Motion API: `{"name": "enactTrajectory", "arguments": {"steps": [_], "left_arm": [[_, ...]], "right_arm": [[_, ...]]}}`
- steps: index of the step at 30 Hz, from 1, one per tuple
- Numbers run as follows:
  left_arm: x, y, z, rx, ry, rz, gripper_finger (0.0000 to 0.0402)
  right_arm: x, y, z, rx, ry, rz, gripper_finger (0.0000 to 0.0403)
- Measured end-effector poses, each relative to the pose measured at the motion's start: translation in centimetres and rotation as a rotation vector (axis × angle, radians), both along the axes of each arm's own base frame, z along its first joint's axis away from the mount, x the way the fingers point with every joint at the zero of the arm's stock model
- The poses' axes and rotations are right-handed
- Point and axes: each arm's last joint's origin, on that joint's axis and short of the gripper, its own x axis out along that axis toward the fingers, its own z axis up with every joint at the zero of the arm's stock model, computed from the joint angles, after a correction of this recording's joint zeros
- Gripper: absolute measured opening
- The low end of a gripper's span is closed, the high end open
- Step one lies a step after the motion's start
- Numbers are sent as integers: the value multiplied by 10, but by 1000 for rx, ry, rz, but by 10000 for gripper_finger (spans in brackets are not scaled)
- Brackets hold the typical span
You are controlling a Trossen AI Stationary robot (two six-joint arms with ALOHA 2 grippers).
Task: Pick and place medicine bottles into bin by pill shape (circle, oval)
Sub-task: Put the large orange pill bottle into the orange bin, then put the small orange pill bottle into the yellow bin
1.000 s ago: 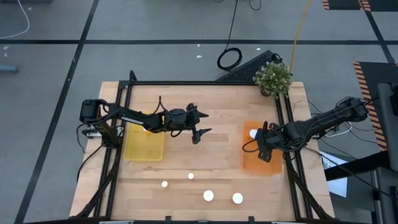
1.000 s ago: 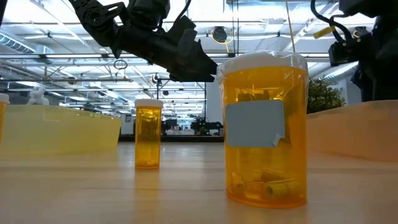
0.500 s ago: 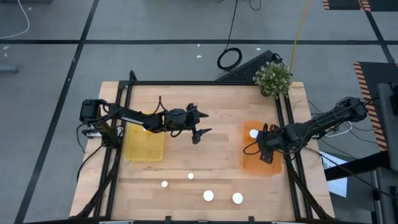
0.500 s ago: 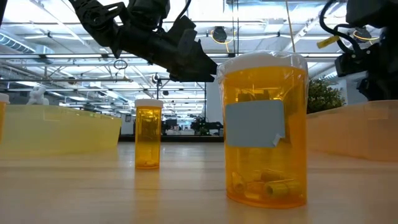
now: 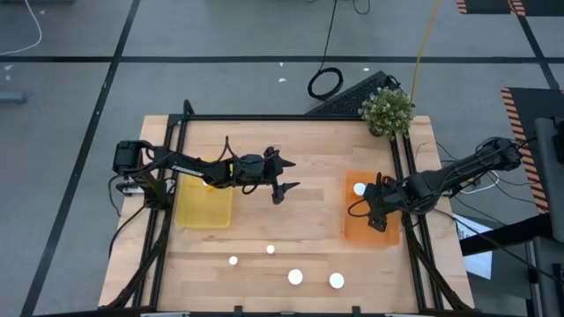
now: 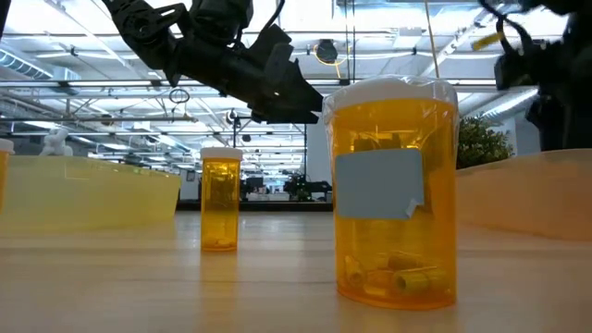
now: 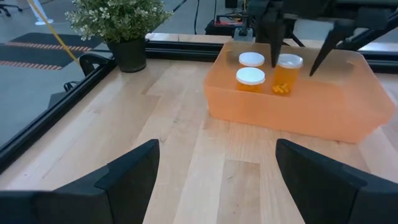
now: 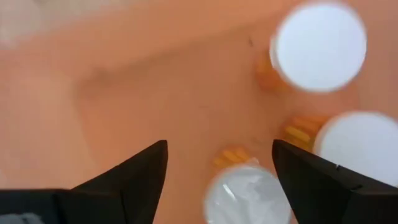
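Observation:
The orange bin [image 5: 370, 231] stands at the table's right and holds three amber medicine bottles with white caps [image 7: 250, 76] [image 7: 252, 59] [image 7: 288, 62], all upright on its floor. My right gripper [image 5: 375, 211] hangs open just above them [image 8: 219, 146], and one cap [image 8: 245, 193] lies below the gap between its fingers. My left gripper [image 5: 289, 174] is open over the bare table middle, pointing toward the orange bin. Several more bottles [image 5: 295, 277] [image 5: 336, 281] [image 5: 233, 261] [image 5: 270, 249] stand upright near the front edge.
A yellow bin [image 5: 204, 204] sits at the left, under my left arm. A potted plant [image 5: 386, 111] stands at the far right corner. A black frame [image 5: 291, 117] runs around the tabletop. The low view shows two bottles close up [image 6: 393, 194] [image 6: 220, 199].
My right arm has shifted slightly over the orange bin, dipping and then rising again, its fingers open throughout.

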Motion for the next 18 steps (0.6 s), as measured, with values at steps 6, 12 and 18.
{"name": "enactTrajectory", "arguments": {"steps": [6, 12, 18], "left_arm": [[-7, -12, 14, -10, 4, -30, 326], [-25, -36, 32, -44, 62, -66, 326], [-37, -75, 32, -73, 143, -95, 326]], "right_arm": [[8, 5, 27, 58, -165, 16, 282], [17, 11, 37, -38, -346, 89, 281], [27, 17, 47, -101, -507, 160, 281]]}}
